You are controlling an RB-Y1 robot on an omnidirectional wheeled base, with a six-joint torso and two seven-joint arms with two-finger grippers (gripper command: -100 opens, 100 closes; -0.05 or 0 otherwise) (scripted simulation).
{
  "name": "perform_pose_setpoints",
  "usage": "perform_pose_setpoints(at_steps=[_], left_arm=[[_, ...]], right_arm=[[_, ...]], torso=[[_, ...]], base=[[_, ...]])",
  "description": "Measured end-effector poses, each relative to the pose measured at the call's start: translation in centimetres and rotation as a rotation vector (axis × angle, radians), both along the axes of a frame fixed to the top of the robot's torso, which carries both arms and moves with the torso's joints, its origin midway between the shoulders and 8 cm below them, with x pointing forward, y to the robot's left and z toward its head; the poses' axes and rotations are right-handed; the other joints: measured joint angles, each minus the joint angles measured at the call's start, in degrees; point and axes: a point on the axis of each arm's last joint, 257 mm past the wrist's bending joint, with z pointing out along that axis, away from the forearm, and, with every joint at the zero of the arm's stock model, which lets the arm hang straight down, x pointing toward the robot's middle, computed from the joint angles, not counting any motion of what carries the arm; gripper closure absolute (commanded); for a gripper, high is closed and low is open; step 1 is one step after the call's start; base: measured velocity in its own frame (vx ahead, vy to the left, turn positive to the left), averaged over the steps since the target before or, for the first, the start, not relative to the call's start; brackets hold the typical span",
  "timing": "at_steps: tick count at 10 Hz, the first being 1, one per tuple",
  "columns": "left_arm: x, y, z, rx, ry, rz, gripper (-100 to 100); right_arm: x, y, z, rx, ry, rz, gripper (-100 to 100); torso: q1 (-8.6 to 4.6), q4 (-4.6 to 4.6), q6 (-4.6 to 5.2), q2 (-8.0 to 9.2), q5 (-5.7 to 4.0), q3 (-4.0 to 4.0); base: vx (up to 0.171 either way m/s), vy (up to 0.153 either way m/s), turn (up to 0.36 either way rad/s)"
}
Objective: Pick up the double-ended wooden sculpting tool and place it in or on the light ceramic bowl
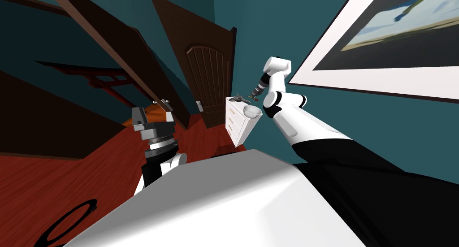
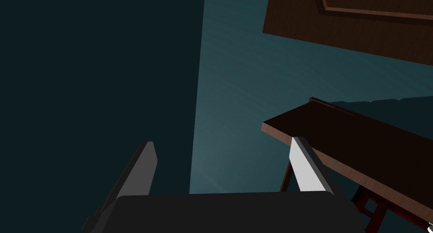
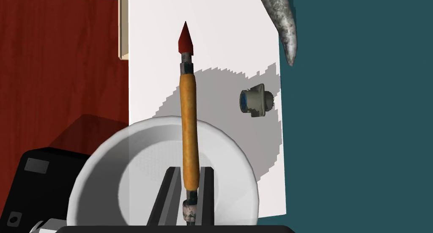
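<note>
Right tool (image 3: 189, 170) gripped orange-handled sculpting stick (image 3: 188, 116) by its near end, long axis straight out from the grip, red tip leading, above pale bowl (image 3: 97, 167) on white dresser (image 3: 156, 53), bowl's inside bare, left tool (image 2: 222, 142) stood wide open.

The left claw (image 2: 223, 141) is seen with its two fingers (image 2: 308, 169) standing wide apart. Beyond them a teal wall (image 2: 237, 95) is shown, one face lit and the adjoining face shadowed. Behind one fingertip a dark brown board (image 2: 359, 135) stands in front of a separate reddish frame (image 2: 374, 207). Farther off, a dark brown panel (image 2: 351, 23) with raised moulding is seen.
</note>
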Motion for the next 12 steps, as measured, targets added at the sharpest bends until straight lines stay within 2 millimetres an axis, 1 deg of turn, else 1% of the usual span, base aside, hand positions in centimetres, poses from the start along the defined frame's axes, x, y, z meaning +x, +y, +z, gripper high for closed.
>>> perform_pose_setpoints(at_steps=[4,7,10,11,12], left_arm=[[0.0,0.0,0.0,0.000,0.000,0.000,0],[0.0,0.0,0.0,0.000,0.000,0.000,0],[0.0,0.0,0.0,0.000,0.000,0.000,0],[0.0,0.0,0.0,0.000,0.000,0.000,0],[0.0,0.0,0.0,0.000,0.000,0.000,0]], right_arm=[[-2.6,0.1,-2.3,0.069,0.124,0.015,100],[-4.2,0.6,-3.3,0.101,0.191,0.024,100],[-6.3,1.2,-4.1,0.137,0.279,0.037,100],[-6.5,1.2,-4.2,0.139,0.285,0.038,-100],[-6.5,1.2,-4.2,0.139,0.284,0.038,-100]], torso=[[-0.02,-0.01,0.01,-0.04,-0.02,-0.02],[0.07,-0.02,-0.02,-0.07,0.01,-0.04],[0.10,0.00,-0.04,-0.06,0.03,-0.03],[0.12,0.00,-0.05,-0.09,0.04,-0.04],[0.12,0.00,-0.05,-0.11,0.04,-0.05]], base=[[-0.008,-0.020,-0.013],[-0.003,-0.008,-0.007],[-0.002,-0.005,-0.004],[0.000,0.000,0.000],[0.000,0.000,0.000]])
